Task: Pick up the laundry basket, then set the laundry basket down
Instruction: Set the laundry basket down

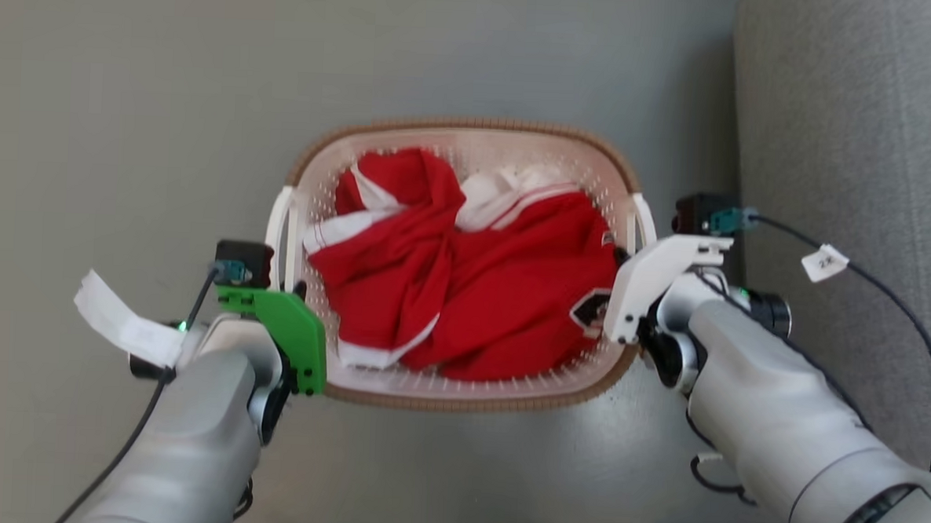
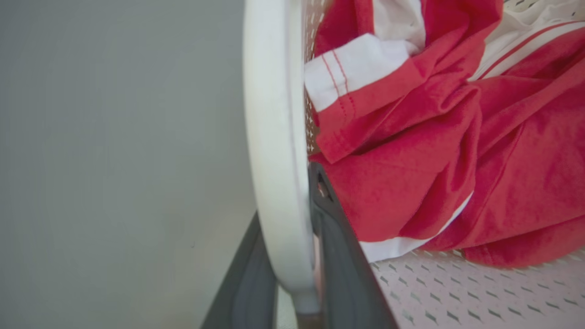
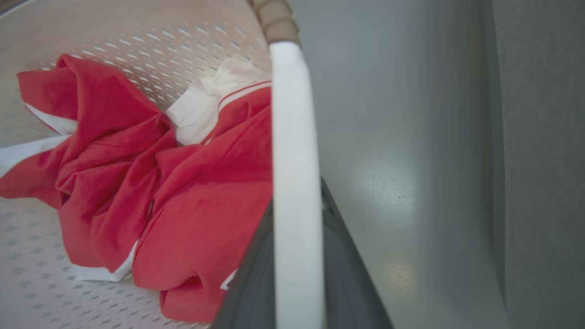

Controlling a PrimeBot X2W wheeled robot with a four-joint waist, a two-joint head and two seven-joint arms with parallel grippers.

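Finds the laundry basket (image 1: 471,125) directly ahead over the grey floor (image 1: 126,121), holding a crumpled red-and-white garment (image 1: 472,293); cannot tell a resting base from one hanging clear. Records left pincer (image 2: 285,219) closed narrowly on the left handle (image 2: 274,114), a dark finger tight against each side, and right pincer (image 3: 297,205) clamped likewise on the right handle (image 3: 295,114). Judges the paired side grip as chosen to keep the load level and stop tipping during lift and set-down.
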